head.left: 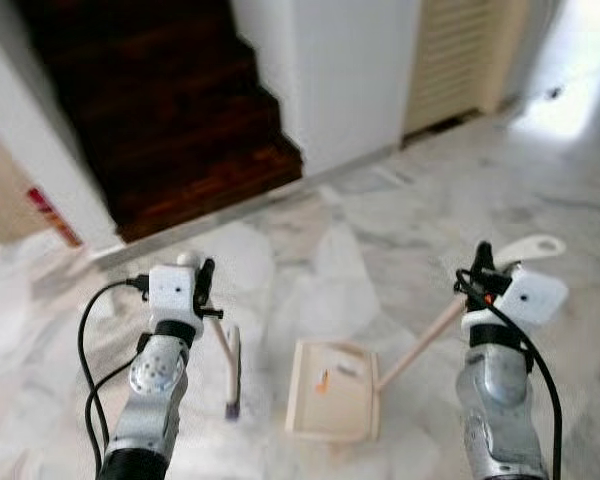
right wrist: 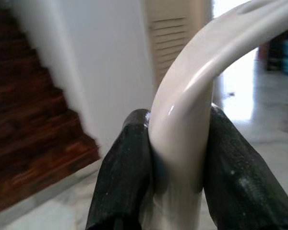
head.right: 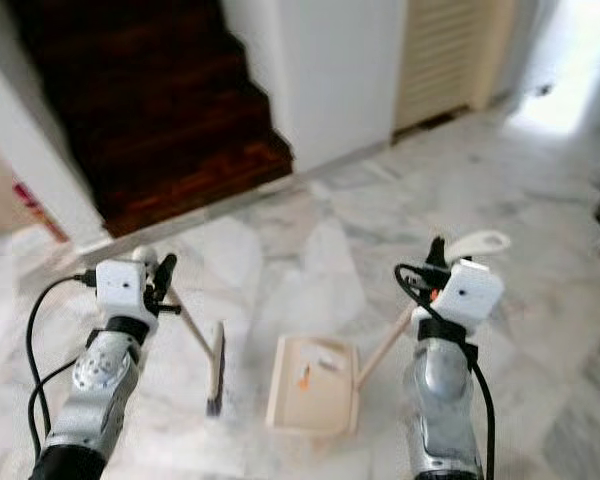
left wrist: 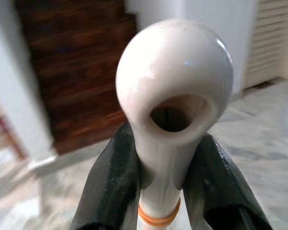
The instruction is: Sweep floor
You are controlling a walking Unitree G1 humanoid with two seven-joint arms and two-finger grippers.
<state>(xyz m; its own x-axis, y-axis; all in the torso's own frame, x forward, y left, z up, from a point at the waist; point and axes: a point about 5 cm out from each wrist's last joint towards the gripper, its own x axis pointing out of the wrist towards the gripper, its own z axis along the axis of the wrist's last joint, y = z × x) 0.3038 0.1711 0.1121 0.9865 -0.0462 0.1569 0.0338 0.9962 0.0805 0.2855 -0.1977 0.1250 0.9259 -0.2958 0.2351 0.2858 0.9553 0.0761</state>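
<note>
In the left eye view we hold a small broom (head.left: 227, 372) in our left gripper (head.left: 202, 285), bristles down on the marble floor (head.left: 380, 230), and a cream dustpan (head.left: 330, 390) by its long handle in our right gripper (head.left: 480, 268), the pan flat on the floor just beside the broom, with dark wooden stairs (head.left: 180, 120) ahead. In the left wrist view our jaws pinch the broom's rounded handle end. In the right wrist view our jaws pinch the dustpan's curved handle.
</note>
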